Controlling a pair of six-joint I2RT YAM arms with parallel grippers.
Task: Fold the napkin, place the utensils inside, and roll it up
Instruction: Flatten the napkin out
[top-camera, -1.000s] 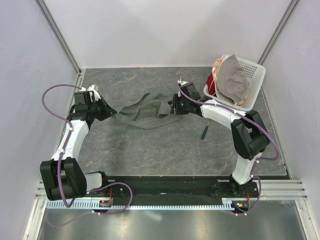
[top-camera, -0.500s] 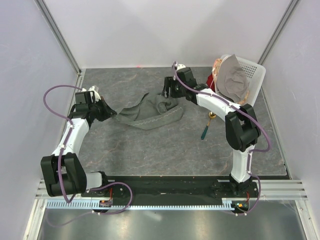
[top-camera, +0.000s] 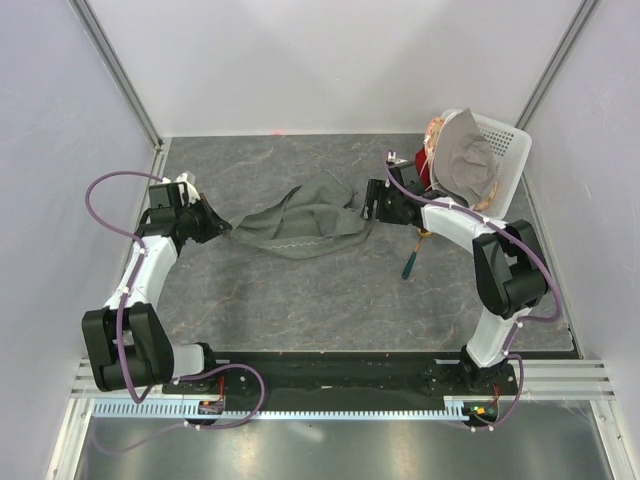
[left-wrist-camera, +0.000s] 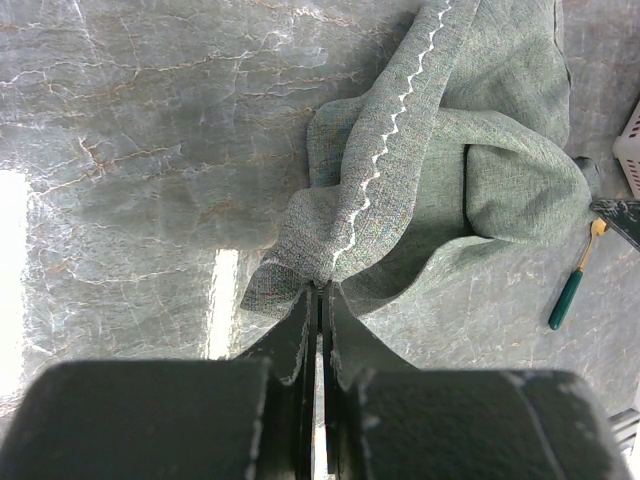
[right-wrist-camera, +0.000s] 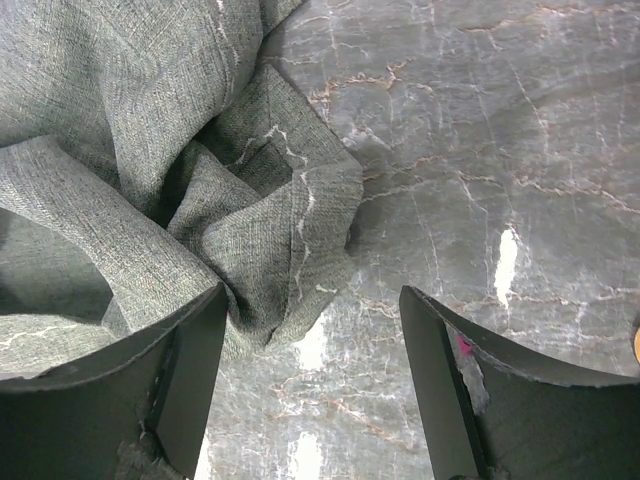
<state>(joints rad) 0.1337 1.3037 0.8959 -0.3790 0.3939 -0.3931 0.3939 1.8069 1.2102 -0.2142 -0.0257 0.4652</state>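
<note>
The dark grey-green napkin (top-camera: 300, 222) lies crumpled in a long heap on the table, its light stitched hem showing (left-wrist-camera: 400, 110). My left gripper (top-camera: 222, 226) is shut on the napkin's left corner (left-wrist-camera: 322, 285). At the napkin's right end my right gripper (top-camera: 366, 205) stands open (right-wrist-camera: 315, 320). A bunched fold of the napkin (right-wrist-camera: 260, 230) lies just by its left finger (right-wrist-camera: 190, 370), ungripped. The spoon (top-camera: 412, 258), with a teal handle and gold bowl, lies on the table right of the napkin, beside the right forearm; the left wrist view shows it too (left-wrist-camera: 570, 292).
A white basket (top-camera: 505, 150) holding a paler grey-beige cloth (top-camera: 462, 160) and something red stands at the back right corner. Walls close the table at the left, back and right. The table top is dark marbled stone (top-camera: 330, 300).
My right gripper has opened and let go of the napkin, then drawn off to the right. The napkin's right end has dropped into a bunched heap. The left gripper has stayed put.
</note>
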